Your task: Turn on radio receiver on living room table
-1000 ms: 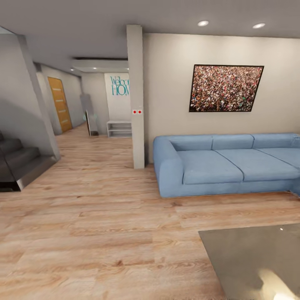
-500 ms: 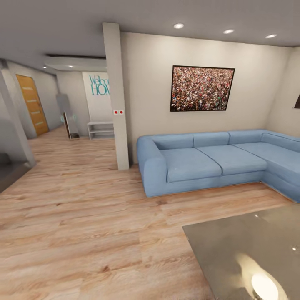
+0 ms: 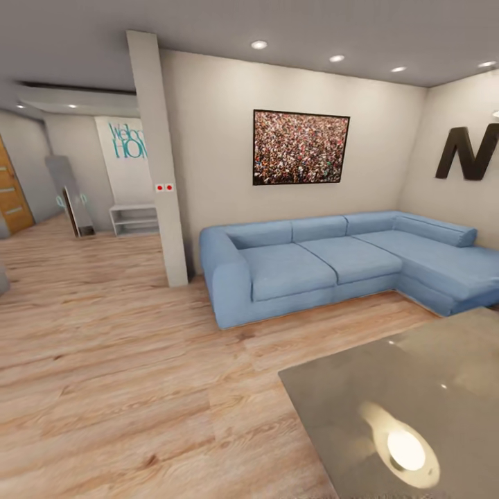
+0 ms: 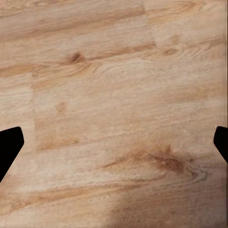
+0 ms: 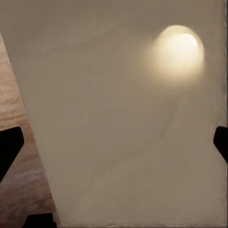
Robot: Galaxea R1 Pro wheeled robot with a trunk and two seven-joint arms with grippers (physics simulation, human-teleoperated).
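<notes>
**Living rm, open to hallway**

Beige walls, wood plank floor. Light-blue L-shaped sofa along back wall & right wall. Framed crowd picture above it; black letter N on right wall. Grey pillar w/ red switches just left of sofa. Recessed ceiling lights on. Hallway beyond: white shelf unit, teal wall lettering, orange door.

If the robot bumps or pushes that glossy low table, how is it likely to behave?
The table looks broad, low and slab-like, so it would probably resist tipping and feel heavy. Its top mirrors a lamp, which suggests a smooth, hard surface where a pincer would likely slide. Its legs are out of view, so sliding on the wood floor is uncertain.
</notes>
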